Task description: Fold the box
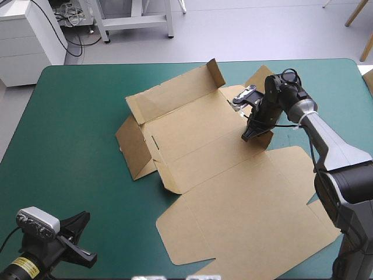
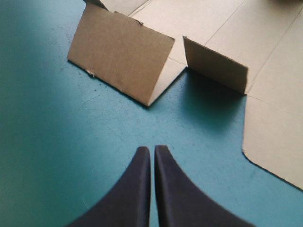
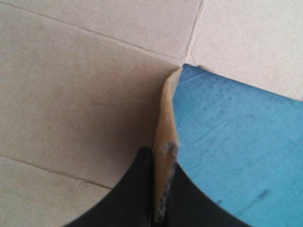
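Observation:
The brown box (image 1: 210,146) lies as a cut sheet across the middle of the table, its lid panel (image 1: 250,216) flat toward the near right. The far wall (image 1: 175,93) and the left flaps (image 1: 131,146) stand partly raised. My right gripper (image 1: 250,135) is at the sheet's right side flap, shut on the box; in the right wrist view the flap's edge (image 3: 165,142) rises upright between the black fingers. My left gripper (image 1: 81,248) rests at the near left corner, shut, off the sheet. Ahead of the left gripper (image 2: 152,150) stand a raised flap (image 2: 120,52) and a smaller one (image 2: 215,64).
Teal-green cover (image 1: 70,128) lies bare to the left of the sheet and along the far edge. The lid panel reaches close to the table's near edge on the right.

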You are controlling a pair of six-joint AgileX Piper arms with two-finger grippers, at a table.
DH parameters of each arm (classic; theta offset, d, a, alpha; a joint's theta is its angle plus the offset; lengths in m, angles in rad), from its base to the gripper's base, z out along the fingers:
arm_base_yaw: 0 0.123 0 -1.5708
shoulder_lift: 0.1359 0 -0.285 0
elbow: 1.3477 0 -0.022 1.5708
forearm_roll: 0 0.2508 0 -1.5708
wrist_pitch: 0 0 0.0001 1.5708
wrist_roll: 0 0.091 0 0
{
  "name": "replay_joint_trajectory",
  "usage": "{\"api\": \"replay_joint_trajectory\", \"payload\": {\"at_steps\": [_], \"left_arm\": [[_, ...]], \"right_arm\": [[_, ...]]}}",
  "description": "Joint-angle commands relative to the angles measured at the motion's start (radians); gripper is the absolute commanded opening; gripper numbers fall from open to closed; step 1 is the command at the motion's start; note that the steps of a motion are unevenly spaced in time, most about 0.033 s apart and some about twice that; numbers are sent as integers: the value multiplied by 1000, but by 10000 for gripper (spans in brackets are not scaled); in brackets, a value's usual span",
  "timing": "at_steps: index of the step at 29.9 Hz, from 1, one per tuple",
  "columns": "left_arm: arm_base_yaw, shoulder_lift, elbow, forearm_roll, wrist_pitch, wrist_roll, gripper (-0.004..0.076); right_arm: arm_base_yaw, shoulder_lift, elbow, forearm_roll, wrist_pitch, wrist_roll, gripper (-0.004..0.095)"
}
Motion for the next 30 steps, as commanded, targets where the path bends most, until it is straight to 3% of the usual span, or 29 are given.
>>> {"api": "replay_joint_trajectory", "payload": {"at_steps": [1, 21, 30], "left_arm": [[-8, 12, -23, -2, -72, -7, 7], [-8, 12, -23, -7, -74, -7, 7], [-8, 12, -23, -11, -73, -7, 7]], "right_arm": [[40, -39, -53, -6, -5, -78, -20], [394, 87, -255, -89, -6, -315, -20], [474, 123, -255, -244, -6, -446, -22]]}}
